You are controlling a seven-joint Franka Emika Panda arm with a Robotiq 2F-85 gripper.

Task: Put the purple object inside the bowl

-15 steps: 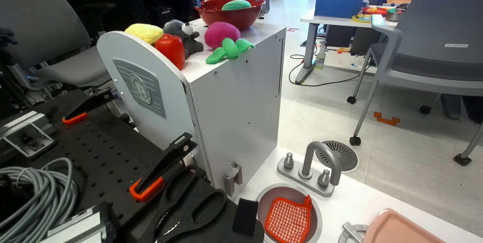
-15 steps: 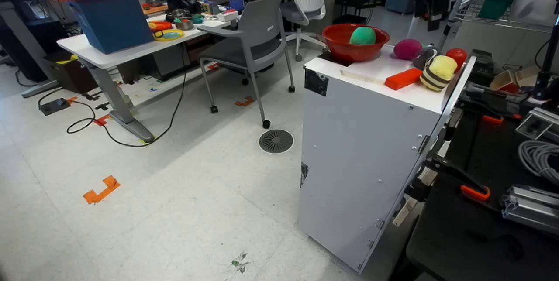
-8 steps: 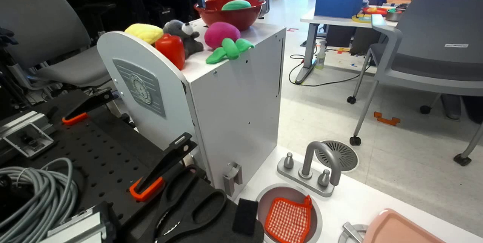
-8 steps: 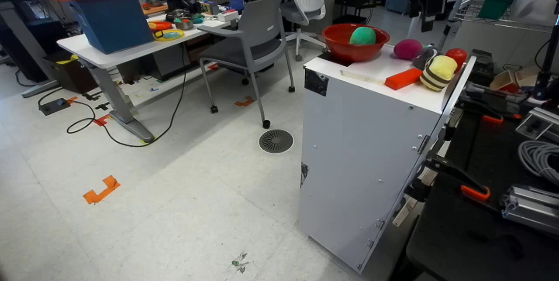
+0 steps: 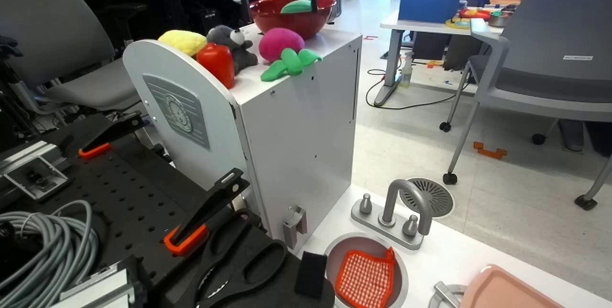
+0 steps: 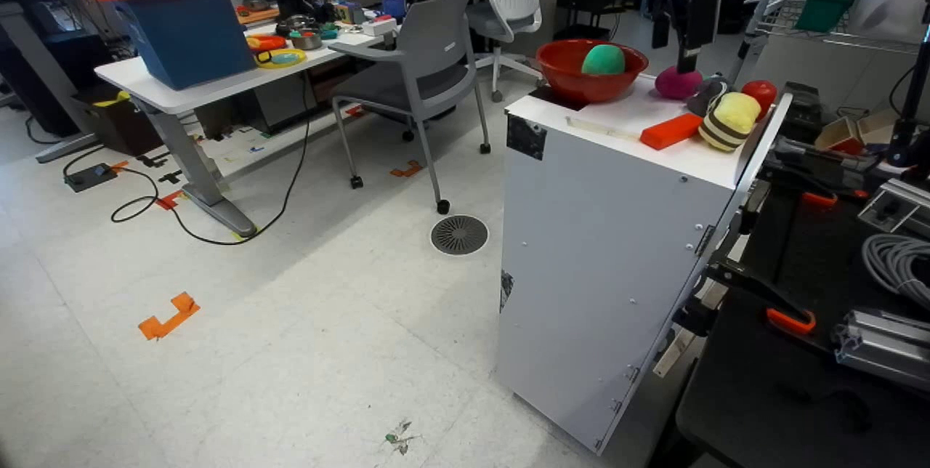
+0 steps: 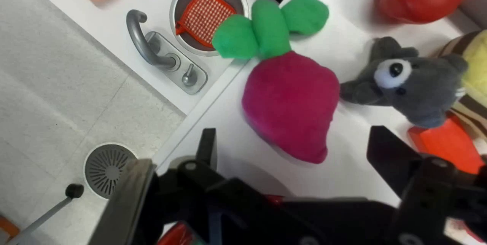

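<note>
Hand (image 7: 293,140), black, two-fingered: fingers spread wide, holding nothing; worktop (image 7: 350,153) shows in the wrist view between each finger and the purple toy (image 7: 291,100). Purple toy, soft, with green leafy top: lying on the white worktop, outside the red bowl (image 5: 282,23), leaves at the edge. Red bowl, glossy: standing near the toy on the same worktop, a green rounded piece (image 5: 292,7) inside. Grey toy (image 7: 422,85): just beside the purple one. Orange-red block (image 6: 670,131) and yellow striped toy (image 6: 730,115): side by side.

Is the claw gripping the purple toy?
No, the wrist view shows the claw open, white surface between each finger and the purple toy.
</note>
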